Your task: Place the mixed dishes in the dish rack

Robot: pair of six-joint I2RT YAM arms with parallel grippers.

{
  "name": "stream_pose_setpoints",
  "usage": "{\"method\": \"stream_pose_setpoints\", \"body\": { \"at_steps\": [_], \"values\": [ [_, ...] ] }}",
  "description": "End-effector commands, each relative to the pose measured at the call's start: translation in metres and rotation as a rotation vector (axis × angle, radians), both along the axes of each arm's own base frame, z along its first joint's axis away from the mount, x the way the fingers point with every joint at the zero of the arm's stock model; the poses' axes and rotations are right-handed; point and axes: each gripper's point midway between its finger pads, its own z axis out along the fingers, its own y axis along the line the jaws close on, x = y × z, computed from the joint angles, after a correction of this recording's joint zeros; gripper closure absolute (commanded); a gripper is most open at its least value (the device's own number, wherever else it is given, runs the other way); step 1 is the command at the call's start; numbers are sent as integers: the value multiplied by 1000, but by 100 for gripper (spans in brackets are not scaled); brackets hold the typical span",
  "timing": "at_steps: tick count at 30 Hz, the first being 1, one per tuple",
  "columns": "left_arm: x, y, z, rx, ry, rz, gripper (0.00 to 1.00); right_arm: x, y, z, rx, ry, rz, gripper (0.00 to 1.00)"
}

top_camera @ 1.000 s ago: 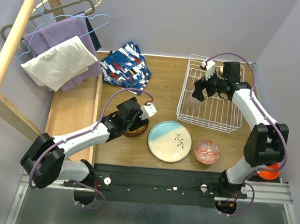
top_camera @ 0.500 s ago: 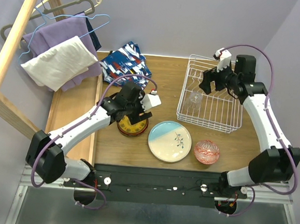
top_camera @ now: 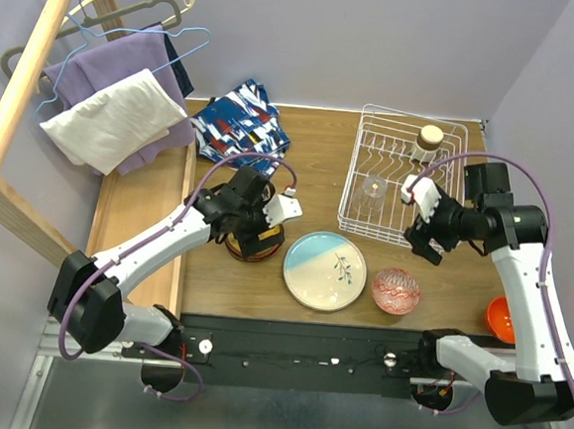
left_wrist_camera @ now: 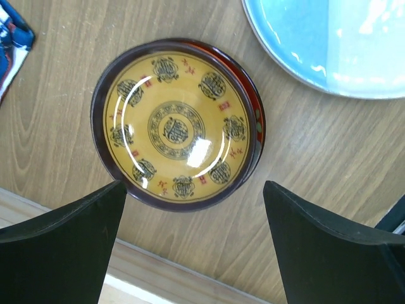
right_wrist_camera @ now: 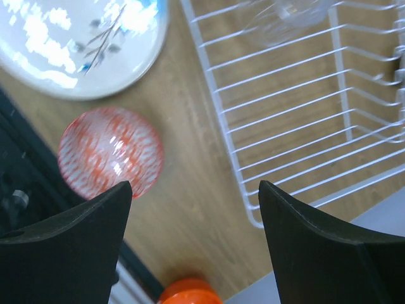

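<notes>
Your left gripper (left_wrist_camera: 193,190) stood wide open with nothing in it. It hung over the red-yellow plate (left_wrist_camera: 178,123), and in the wrist view one finger showed on each side of the plate's near rim. The fingers were well above the plate, not touching it. That plate lay flat on the table (top_camera: 311,162), just left of the pale blue plate (top_camera: 324,269), with the patterned cloth (top_camera: 242,124) farther back.

Your right gripper (right_wrist_camera: 195,187) was also open and empty. It hovered above bare table at the near right corner of the rack (top_camera: 386,217), with the red-patterned bowl (right_wrist_camera: 111,152) to one side below it.

The rack sat at the back right of the table. Inside it you had a clear glass (top_camera: 374,188) near the left side and a cup (top_camera: 429,141) at the far end. The two plates and the red-patterned bowl lay on the table outside the rack. The orange bowl (top_camera: 501,319) was outside it too, by the right edge, partly hidden by the right arm.
</notes>
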Motion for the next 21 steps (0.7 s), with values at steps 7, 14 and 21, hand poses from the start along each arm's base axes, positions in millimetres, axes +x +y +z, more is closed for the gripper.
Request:
{"method": "stream_pose_setpoints", "body": {
  "at_steps": [7, 14, 21],
  "values": [
    [40, -44, 22, -155, 47, 173, 1, -46, -2, -51, -22, 150, 59, 11],
    [70, -33, 23, -56, -40, 219, 1, -96, -17, -74, -162, 63, 343, 9],
    [67, -11, 6, 17, -24, 227, 1, -105, -3, -97, -107, 114, 482, 12]
  ]
}}
